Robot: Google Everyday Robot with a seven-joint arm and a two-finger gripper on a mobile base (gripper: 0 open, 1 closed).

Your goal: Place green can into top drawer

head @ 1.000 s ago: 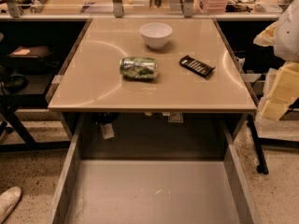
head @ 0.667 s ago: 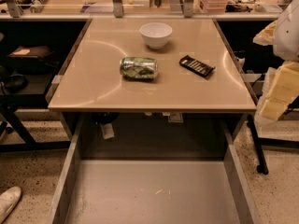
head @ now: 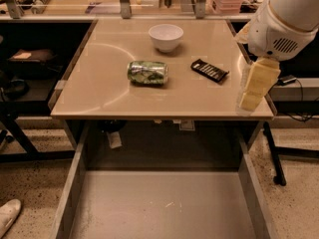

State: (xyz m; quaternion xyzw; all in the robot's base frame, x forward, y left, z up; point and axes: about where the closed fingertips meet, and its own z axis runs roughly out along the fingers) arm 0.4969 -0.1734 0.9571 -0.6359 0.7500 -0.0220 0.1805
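The green can [head: 147,72] lies on its side near the middle of the table [head: 99,88], its long axis running left to right, with one shiny silver end facing each way. It is a small drink can with a mottled green and white label. By its look it is thin metal: light, stiff enough to hold if sealed and full, easy to dent if empty. The smooth round wall is likely slippery, and the can could roll toward or away from the table's front edge if nudged. The safest hold is probably across the middle of the body from above, one jaw on the far side and one on the near side, so the curve seats between them.

The gripper [head: 254,86] hangs at the right edge of the table, well apart from the can, under a bulky white arm housing. Only a pale yellow, blocky part of it shows, and it is open. It holds nothing that can be seen.

The table top is a glossy beige slab with square corners. A white bowl [head: 166,36], smooth and round, sits behind the can. A flat black ridged object [head: 210,70] lies to the can's right, between it and the gripper. The top drawer [head: 149,208] stands pulled out below the table's front edge, wide and shallow, with a scuffed grey bottom and low grey side walls. The can has not yet been lifted.
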